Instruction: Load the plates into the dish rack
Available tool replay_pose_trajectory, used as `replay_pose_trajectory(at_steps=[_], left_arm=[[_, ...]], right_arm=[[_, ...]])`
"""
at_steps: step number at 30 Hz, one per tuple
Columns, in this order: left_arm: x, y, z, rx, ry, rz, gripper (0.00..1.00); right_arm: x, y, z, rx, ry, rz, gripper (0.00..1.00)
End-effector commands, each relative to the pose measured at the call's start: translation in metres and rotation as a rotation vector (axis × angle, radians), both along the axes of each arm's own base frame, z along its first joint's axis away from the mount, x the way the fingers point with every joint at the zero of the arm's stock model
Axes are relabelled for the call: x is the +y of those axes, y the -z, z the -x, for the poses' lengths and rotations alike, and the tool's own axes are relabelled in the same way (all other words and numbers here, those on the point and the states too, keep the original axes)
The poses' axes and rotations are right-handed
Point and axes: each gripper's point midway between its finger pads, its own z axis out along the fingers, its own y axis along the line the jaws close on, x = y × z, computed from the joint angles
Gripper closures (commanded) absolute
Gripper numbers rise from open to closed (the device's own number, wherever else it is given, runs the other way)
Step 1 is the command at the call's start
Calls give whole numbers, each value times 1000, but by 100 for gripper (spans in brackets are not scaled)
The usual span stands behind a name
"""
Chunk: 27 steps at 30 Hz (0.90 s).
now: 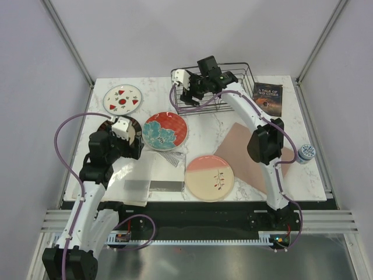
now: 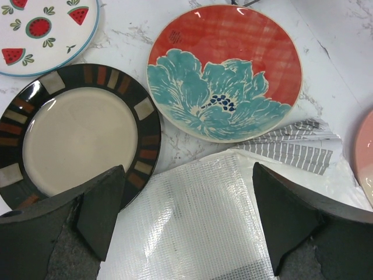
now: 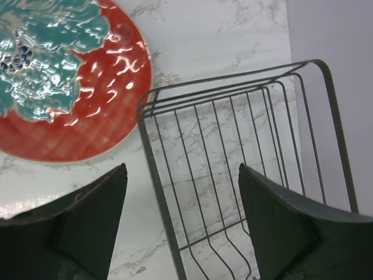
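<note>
All the plates lie flat on the marble table. The white plate with red fruit marks (image 1: 122, 98) (image 2: 41, 32) is at the back left. The dark-rimmed cream plate (image 1: 137, 126) (image 2: 81, 140) lies partly under my left gripper (image 1: 127, 135) (image 2: 186, 233). That gripper is open and empty above a clear plastic sheet (image 2: 192, 221). The red plate with the teal flower (image 1: 165, 130) (image 2: 224, 73) (image 3: 64, 87) is in the middle. The pink-and-cream twig plate (image 1: 210, 177) is at the front. My right gripper (image 1: 187, 93) (image 3: 183, 227) is open and empty over the left end of the black wire dish rack (image 1: 239, 73) (image 3: 233, 175), which holds nothing.
A dark paperback book (image 1: 268, 98) lies right of the rack. A pinkish-brown mat (image 1: 250, 153) lies at the right, with a blue-capped object (image 1: 306, 153) near the right edge. The plastic sheet (image 1: 137, 175) and a striped card (image 1: 171, 157) lie at the front left.
</note>
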Motion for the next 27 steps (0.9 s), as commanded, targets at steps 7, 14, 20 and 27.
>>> replay_pose_trajectory(at_steps=[7, 14, 20, 27], left_arm=[[-10, -8, 9, 17, 9, 94, 4], [-21, -18, 19, 18, 31, 169, 5], [-24, -24, 25, 25, 19, 223, 5], [-24, -32, 30, 30, 9, 239, 5]], right_arm=[[49, -83, -84, 112, 821, -754, 31], [77, -54, -78, 148, 841, -734, 42], [80, -9, -82, 151, 890, -644, 51], [75, 22, -90, 150, 958, -607, 52]])
